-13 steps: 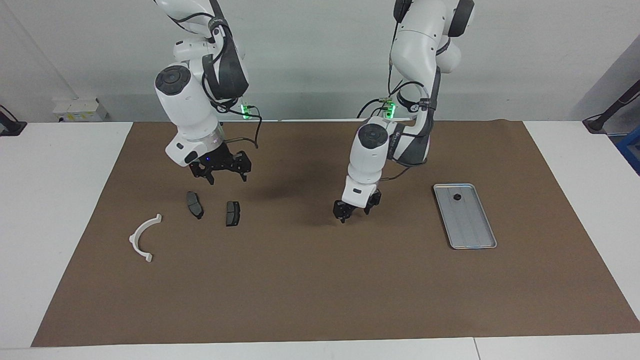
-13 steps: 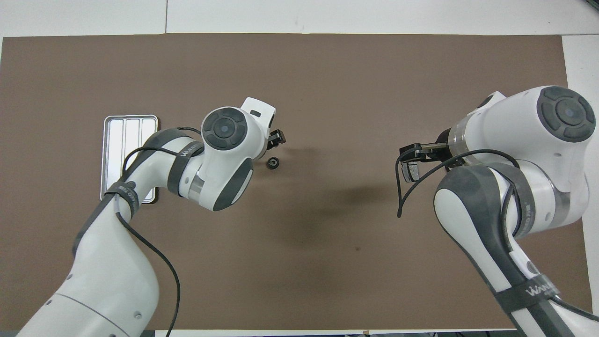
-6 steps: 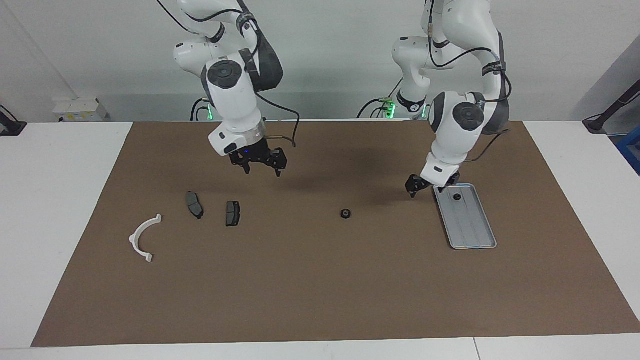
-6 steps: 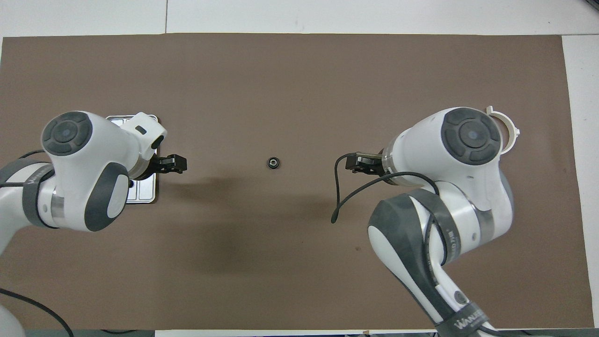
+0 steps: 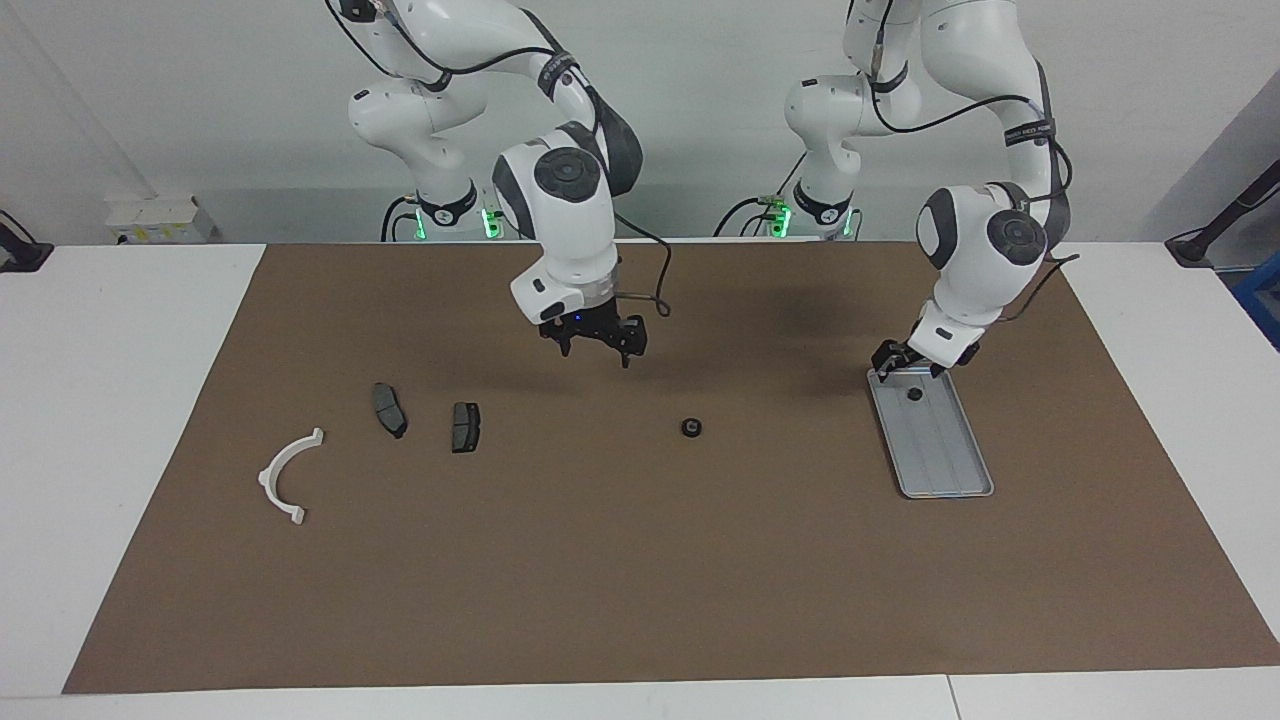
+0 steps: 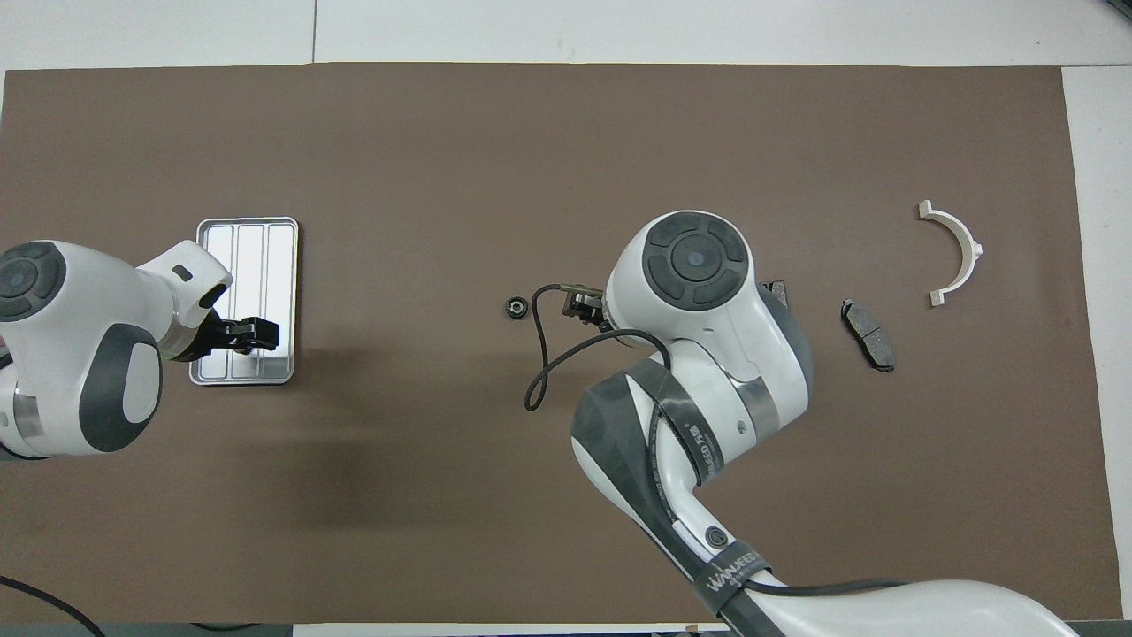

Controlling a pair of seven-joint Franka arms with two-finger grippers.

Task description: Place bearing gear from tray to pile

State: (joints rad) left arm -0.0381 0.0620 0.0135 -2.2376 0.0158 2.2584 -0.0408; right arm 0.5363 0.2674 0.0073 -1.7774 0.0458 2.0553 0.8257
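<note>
Small black bearing gear (image 5: 690, 427) lies mid-mat between tray (image 5: 945, 460) and pile (image 5: 385, 425).

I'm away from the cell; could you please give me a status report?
Left gripper over tray, robots' end. Right gripper open over mat. One gear in tray, second gear on mat. No obstruction.

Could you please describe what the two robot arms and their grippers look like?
Both arms have glossy white rounded shells with dark grey joint sections and round dark grey caps on the joints. Thin black cables run along them, held by dark straps with pale lettering. Green lights glow at both bases. The left gripper and right gripper are small, black and angular, each below a white wrist block.
</note>
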